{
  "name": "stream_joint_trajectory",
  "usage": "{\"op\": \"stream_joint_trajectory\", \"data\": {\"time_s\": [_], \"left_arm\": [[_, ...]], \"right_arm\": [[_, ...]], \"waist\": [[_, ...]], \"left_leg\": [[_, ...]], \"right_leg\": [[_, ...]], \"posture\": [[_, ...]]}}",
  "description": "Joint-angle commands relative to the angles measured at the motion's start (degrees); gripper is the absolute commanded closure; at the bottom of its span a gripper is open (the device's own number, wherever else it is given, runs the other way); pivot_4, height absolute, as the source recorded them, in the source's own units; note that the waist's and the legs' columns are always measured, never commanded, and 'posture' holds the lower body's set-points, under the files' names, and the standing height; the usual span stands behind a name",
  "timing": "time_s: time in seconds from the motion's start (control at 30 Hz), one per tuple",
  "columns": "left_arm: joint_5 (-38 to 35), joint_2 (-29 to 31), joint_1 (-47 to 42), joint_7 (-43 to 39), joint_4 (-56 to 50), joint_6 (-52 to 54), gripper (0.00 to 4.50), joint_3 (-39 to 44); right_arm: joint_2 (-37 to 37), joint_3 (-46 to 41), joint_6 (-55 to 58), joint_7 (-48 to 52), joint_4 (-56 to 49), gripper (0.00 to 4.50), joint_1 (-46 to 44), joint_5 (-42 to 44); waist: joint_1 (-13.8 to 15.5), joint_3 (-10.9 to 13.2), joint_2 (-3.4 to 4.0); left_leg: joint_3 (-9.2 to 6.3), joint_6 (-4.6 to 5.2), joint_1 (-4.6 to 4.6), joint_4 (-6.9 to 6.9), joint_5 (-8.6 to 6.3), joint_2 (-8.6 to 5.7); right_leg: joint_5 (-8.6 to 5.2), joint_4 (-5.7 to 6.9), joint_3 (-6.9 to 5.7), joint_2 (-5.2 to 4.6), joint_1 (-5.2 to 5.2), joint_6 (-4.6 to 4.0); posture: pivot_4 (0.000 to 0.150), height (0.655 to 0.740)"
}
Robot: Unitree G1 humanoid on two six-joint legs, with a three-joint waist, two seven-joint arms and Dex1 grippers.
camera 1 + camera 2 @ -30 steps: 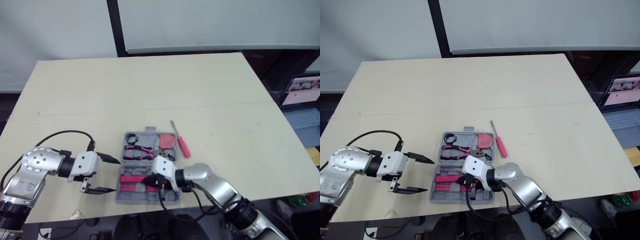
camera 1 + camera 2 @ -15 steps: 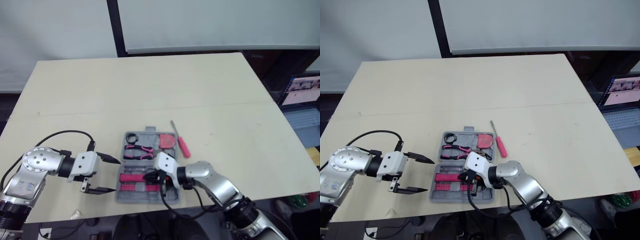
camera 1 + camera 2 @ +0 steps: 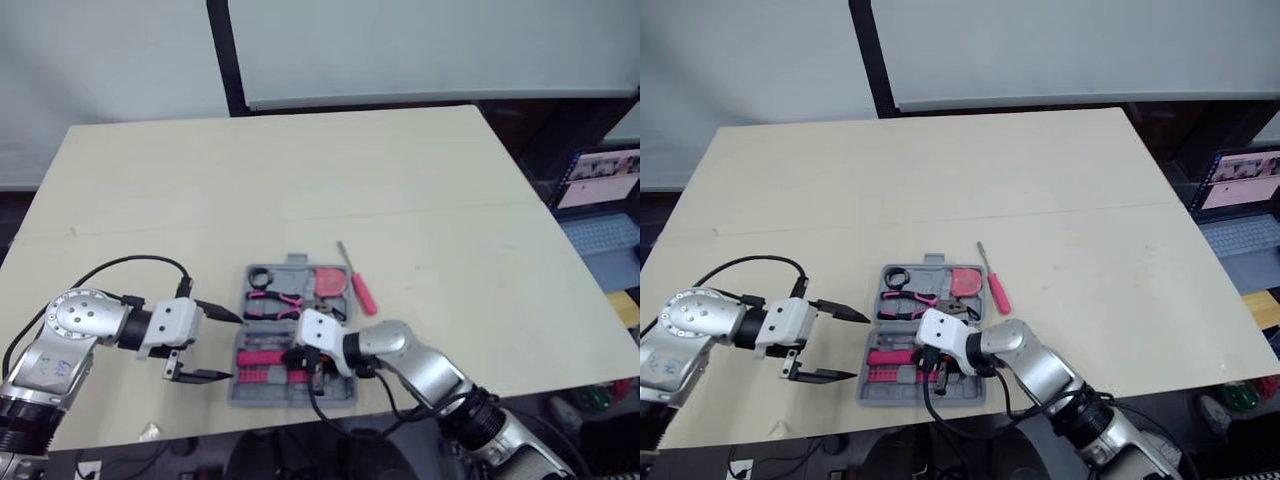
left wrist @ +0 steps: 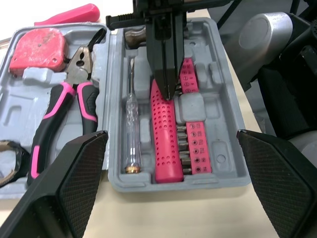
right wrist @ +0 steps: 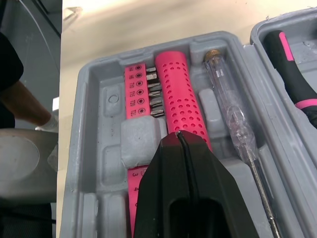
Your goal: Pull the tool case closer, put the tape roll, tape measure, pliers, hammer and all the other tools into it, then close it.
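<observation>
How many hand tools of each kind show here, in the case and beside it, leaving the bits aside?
Screwdrivers: 2 (pink screwdriver on the table, clear screwdriver in the case)
Pliers: 1
Tape measure: 1
Tape roll: 1
Hammer: 1
Total: 6

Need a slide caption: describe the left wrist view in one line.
Open left gripper faces the grey tool case while the shut right gripper points at the hammer's pink handle.
</observation>
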Motion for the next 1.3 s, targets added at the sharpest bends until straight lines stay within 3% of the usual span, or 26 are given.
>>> {"op": "stream_joint_trajectory", "data": {"time_s": [0.03,0.33,0.6,0.73,0.83,0.93,1.07,1.3], "left_arm": [[-0.44,0.06,0.20,0.18,-1.37,0.25,0.00,0.57],[-0.59,0.16,0.29,0.29,-1.87,0.62,0.00,0.77],[-1.24,-1.19,0.14,1.82,-1.69,1.45,0.00,1.26],[-6.55,-2.58,3.66,6.77,-4.78,10.18,0.00,5.92],[-10.43,-2.77,8.87,10.26,-7.85,16.50,0.00,11.30],[-10.61,-3.15,15.86,13.26,-8.34,17.81,0.00,18.11],[-9.60,-4.65,22.93,17.25,-4.67,17.83,0.00,26.71],[-7.86,-5.92,30.82,20.65,3.30,15.02,0.00,38.39]], "right_arm": [[-2.26,2.09,8.53,-3.51,5.30,4.46,2.96,-4.05],[-0.70,-1.33,6.21,-4.92,3.98,4.46,3.85,-1.43],[-1.00,-10.30,-3.46,0.50,-9.79,4.46,6.74,8.47],[-4.65,-20.64,1.05,-0.39,-18.92,4.46,10.32,15.59],[-11.39,-29.98,6.01,-0.11,-23.40,3.68,14.51,19.77],[-20.76,-41.36,7.00,2.19,-25.04,2.17,22.26,21.92],[-27.40,-55.86,5.00,3.90,-21.19,0.19,32.65,22.52],[-30.47,-71.11,1.05,5.45,-13.89,0.08,44.29,20.97]], "waist": [[0.00,-0.04,-0.01],[0.73,-0.57,-0.23],[1.52,-0.47,-0.14],[1.17,-0.33,-0.24],[1.27,-0.31,-0.26],[1.35,-0.21,-0.18],[1.35,-0.14,-0.17],[1.17,-0.12,-0.22]], "left_leg": [[0.01,0.01,0.34,-0.09,-0.05,-0.01],[-0.02,0.26,0.73,-0.23,-0.35,-0.03],[-0.01,0.30,0.33,-0.22,-0.38,-0.05],[-0.01,0.31,0.31,-0.22,-0.45,-0.01],[0.00,0.31,0.31,-0.25,-0.49,-0.02],[-0.02,0.32,0.32,-0.29,-0.51,-0.02],[-0.03,0.34,0.36,-0.34,-0.52,-0.03],[0.04,0.36,0.42,-0.39,-0.62,-0.03]], "right_leg": [[-0.02,-0.14,0.00,-0.01,0.35,-0.05],[-0.08,-0.32,-0.04,-0.07,0.78,-0.14],[-0.08,-0.39,-0.03,-0.07,0.46,-0.14],[-0.08,-0.43,-0.02,-0.05,0.46,-0.13],[-0.09,-0.46,0.00,-0.06,0.47,-0.11],[-0.09,-0.63,0.00,-0.07,0.51,-0.11],[-0.09,-0.78,0.01,-0.05,0.60,-0.12],[-0.09,-0.97,0.07,-0.07,0.68,-0.14]], "posture": [[0.150,0.7400],[0.150,0.7400],[0.150,0.7400],[0.150,0.7400],[0.150,0.7400],[0.150,0.7400],[0.150,0.7400],[0.150,0.7400]]}}
